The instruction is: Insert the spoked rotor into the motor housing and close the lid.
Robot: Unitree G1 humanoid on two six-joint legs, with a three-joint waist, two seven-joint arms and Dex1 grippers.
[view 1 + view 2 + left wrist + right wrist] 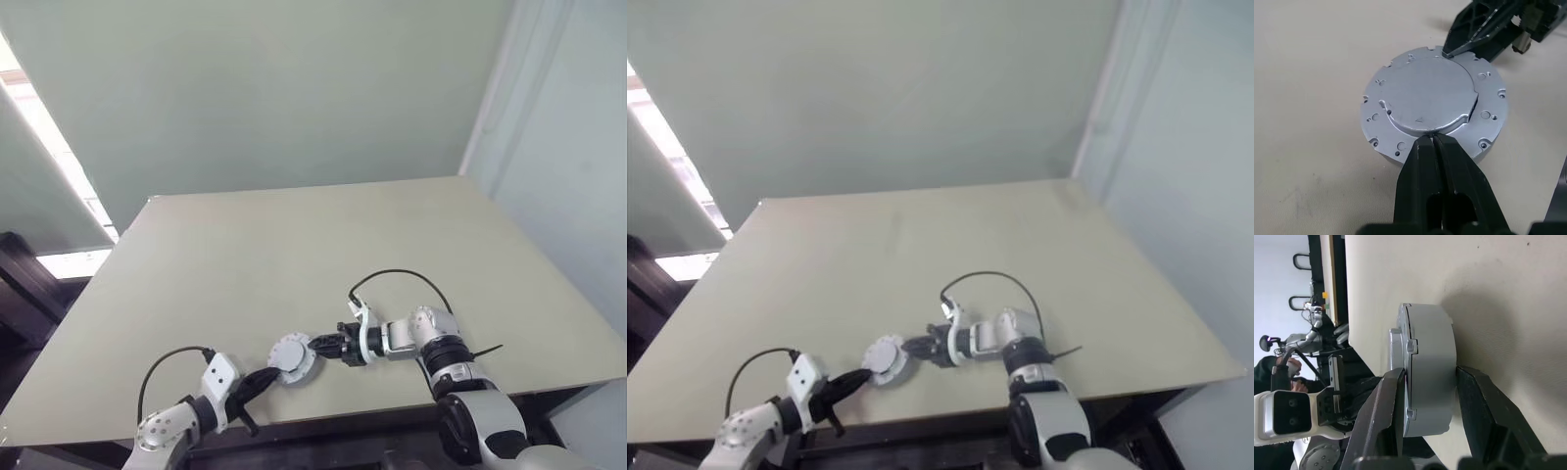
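Observation:
The motor housing (290, 356), a squat silver round casing, is near the table's front edge. A flat grey round lid (1425, 95) lies on its top face, inside the notched rim (1488, 112). The spoked rotor is hidden. My right gripper (1430, 373) reaches in from the right and is shut on the housing (1432, 347). One of its fingers (1391, 396) presses the lid side, the other (1479, 401) the underside next to the table. My left gripper (1431, 139) is shut, and its tips touch the lid's near edge.
The beige table (294, 245) stretches far behind the housing, and its front edge runs close under both arms. Black cables loop off each wrist (392, 276). A person (1273, 372) and other equipment stand beyond the table in the right wrist view.

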